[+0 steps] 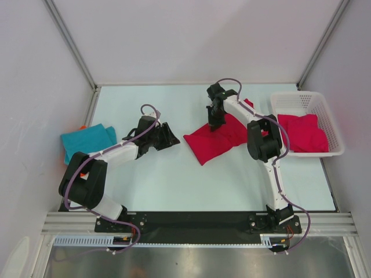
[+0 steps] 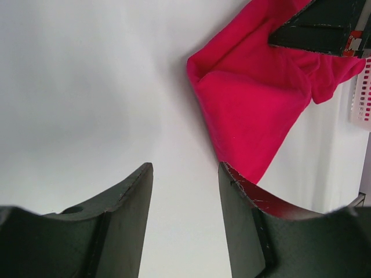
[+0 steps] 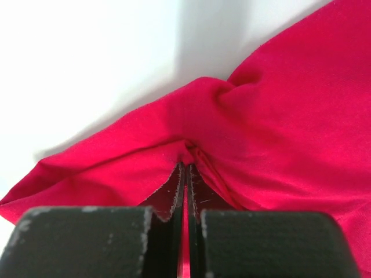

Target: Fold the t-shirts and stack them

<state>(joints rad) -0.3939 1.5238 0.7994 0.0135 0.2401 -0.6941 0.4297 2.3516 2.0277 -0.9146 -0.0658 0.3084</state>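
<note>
Nearest the bases, a wide strip of white table point(image 1: 174, 185) was seen bare, w/ open room along the whole near edge. At the L edge a folded teal shirt point(image 1: 87, 141) was laid, w/ a bit of orange shirt point(image 1: 83, 127) showing at its far-L corner. The L gripper point(image 2: 185, 174) was held low over mid-table, jaws spread, nothing between them. It was kept apart from the red shirt point(image 1: 217, 139) to its R by a gap of bare table. The red shirt was laid crumpled at centre-R, long axis diagonal, near-L corner to far-R end, the far end pointed twd the basket point(image 1: 301, 99). The R gripper point(image 3: 185, 167) was set on the shirt's far-L part, jaws closed on a pinched ridge of cloth. A 2nd red shirt point(image 1: 302, 133) was lumped in the basket's near part, at the table's R edge. The table's far part was seen bare. White walls w/ metal corner posts were set round 3 sides.
</note>
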